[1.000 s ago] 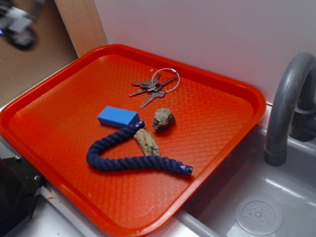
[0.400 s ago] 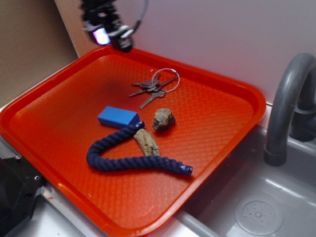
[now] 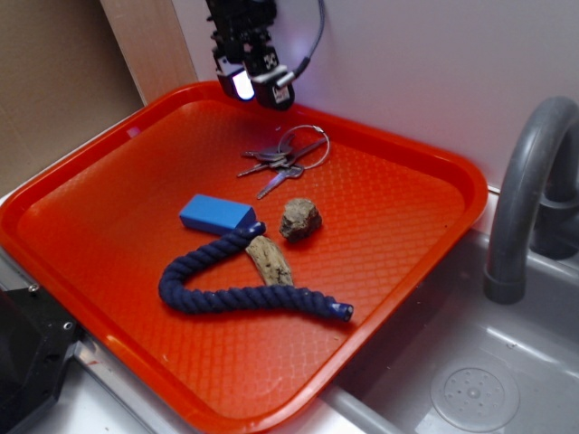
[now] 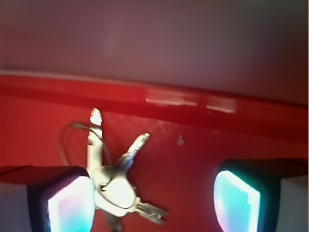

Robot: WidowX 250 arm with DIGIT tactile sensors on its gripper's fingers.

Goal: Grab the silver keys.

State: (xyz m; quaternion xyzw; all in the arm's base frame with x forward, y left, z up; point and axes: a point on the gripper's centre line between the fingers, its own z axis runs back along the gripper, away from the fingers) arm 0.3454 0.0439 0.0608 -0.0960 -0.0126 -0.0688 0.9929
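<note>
Inside the red tray (image 3: 425,194) lie the silver keys (image 3: 276,163), blue block (image 3: 215,214) and rope (image 3: 237,285), jaws spread above.

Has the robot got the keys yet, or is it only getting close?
Only getting close. Done: the gripper has reached the far side of the orange tray, above the silver keys. In hand: nothing; its fingers are spread open, and the wrist view shows the keys lying flat near one finger. Left: centre over them, drop down, close and lift.
</note>
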